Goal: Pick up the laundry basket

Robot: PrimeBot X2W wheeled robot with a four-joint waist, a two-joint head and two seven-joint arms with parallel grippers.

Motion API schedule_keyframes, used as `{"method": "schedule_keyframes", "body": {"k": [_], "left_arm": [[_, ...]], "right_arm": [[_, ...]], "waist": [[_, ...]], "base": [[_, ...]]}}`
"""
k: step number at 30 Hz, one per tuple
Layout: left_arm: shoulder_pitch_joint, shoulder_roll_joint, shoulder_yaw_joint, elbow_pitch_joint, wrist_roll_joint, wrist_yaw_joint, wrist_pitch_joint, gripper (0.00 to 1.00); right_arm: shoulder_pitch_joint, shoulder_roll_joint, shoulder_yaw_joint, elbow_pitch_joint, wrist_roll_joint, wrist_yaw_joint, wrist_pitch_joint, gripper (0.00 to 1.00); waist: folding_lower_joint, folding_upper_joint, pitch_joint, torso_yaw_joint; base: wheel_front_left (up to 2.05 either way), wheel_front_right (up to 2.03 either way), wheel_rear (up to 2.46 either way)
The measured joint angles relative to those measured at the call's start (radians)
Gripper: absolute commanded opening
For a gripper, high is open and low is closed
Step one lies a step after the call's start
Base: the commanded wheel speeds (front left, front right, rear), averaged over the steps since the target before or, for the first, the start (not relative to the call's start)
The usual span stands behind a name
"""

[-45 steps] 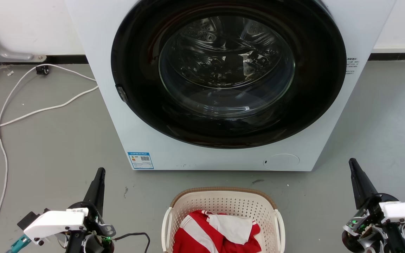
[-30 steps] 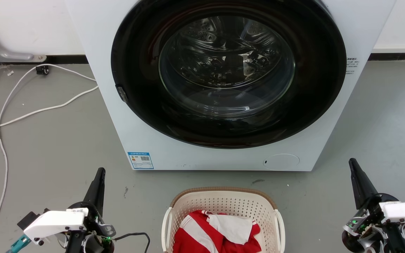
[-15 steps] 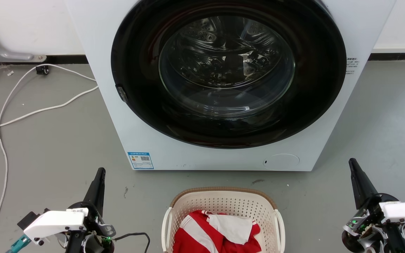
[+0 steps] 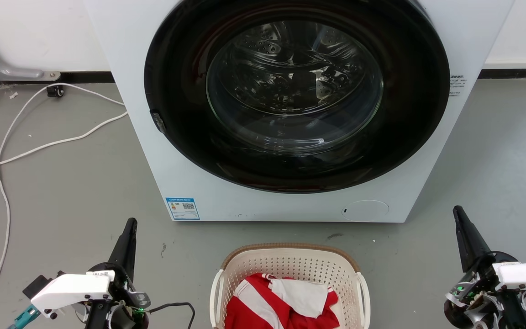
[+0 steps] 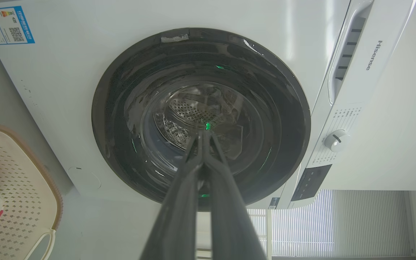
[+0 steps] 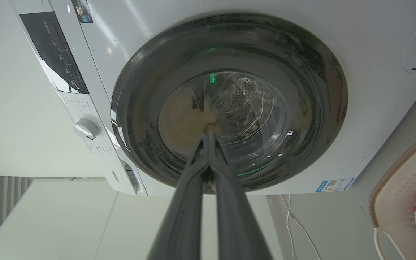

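The laundry basket (image 4: 290, 261), cream-white and perforated with a brown rim and white side handles, stands on the floor at the bottom centre of the head view, holding red and white clothes (image 4: 286, 301). Its edge also appears in the left wrist view (image 5: 20, 187) and the right wrist view (image 6: 403, 180). My left gripper (image 4: 130, 222) is shut with nothing in it, off the basket's left side and apart from it; its fingers (image 5: 202, 134) meet at the tips. My right gripper (image 4: 456, 209) is shut and empty, well off the basket's right side, tips (image 6: 208, 136) together.
A white front-loading washing machine (image 4: 199, 183) with a closed dark round door (image 4: 295, 91) stands just beyond the basket. White cables (image 4: 39, 146) trail across the grey floor at the left. A wall runs behind.
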Motion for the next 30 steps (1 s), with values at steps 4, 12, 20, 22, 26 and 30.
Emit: {"method": "schedule_keyframes", "body": {"k": [4,12,20,22,26,30], "left_arm": [[0.005,-0.002,-0.001,0.01,-0.002,0.001,0.0,1.0],[0.048,-0.01,-0.005,0.034,0.003,0.001,-0.02,1.0],[0.059,-0.01,0.001,0.002,0.023,0.001,-0.064,1.0],[0.06,-0.01,0.007,-0.003,0.035,0.001,-0.073,1.0],[0.067,-0.01,0.032,-0.008,0.048,0.001,-0.091,1.0],[0.068,-0.011,0.059,-0.007,0.086,0.002,-0.107,1.0]], "right_arm": [[0.006,0.001,0.001,0.009,0.0,0.0,0.0,1.0],[0.053,0.006,0.013,0.033,-0.002,-0.002,-0.021,1.0],[0.056,0.006,0.023,0.018,-0.045,-0.002,-0.065,1.0],[0.056,0.006,0.02,0.017,-0.067,-0.002,-0.074,1.0],[0.056,0.006,0.004,0.013,-0.142,-0.002,-0.09,1.0],[0.054,0.007,-0.008,0.001,-0.231,-0.002,-0.109,1.0]], "waist": [[0.0,0.0,0.0,0.0],[0.0,0.0,0.0,0.0],[0.0,0.0,0.0,-0.001],[0.0,0.0,0.0,-0.001],[0.0,0.0,0.0,-0.001],[-0.0001,0.0,0.0,0.0]], "base": [[0.0,0.0,0.0],[0.0,0.0,0.0],[0.0,0.0,0.0],[0.0,0.0,0.0],[0.0,0.0,0.0],[0.0,0.0,0.0]]}}
